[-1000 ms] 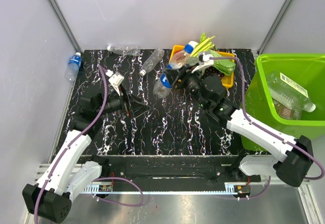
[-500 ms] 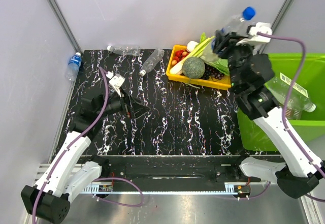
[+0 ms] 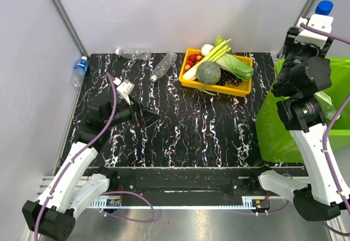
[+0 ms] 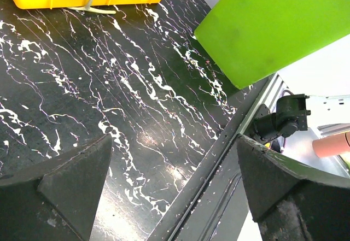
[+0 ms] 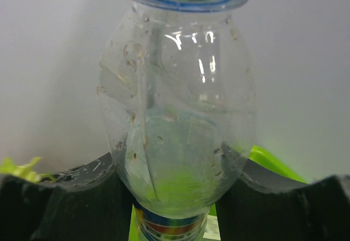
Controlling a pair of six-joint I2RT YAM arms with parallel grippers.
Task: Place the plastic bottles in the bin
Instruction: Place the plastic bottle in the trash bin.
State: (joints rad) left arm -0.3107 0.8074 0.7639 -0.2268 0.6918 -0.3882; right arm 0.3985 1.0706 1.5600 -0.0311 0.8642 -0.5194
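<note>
While the right end effector (image 3: 313, 27) grips the blue-capped bottle (image 5: 180, 115), long axis across its fingers and cap pointing up, the bin (image 3: 270, 126) lies just below it; the left end effector (image 4: 175, 197) gapes wide, well apart.

The table (image 3: 186, 134) is black with white marble veins, the bin (image 3: 270, 137) at right lime-green, the far tray (image 3: 219, 88) yellow, the bottle (image 5: 183, 115) clear, blue-capped.

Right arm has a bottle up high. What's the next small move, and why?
Probably swing the right gripper inward over the bin before opening: it is shut on the blue-capped bottle, which appears to hang at the bin's far corner.
</note>
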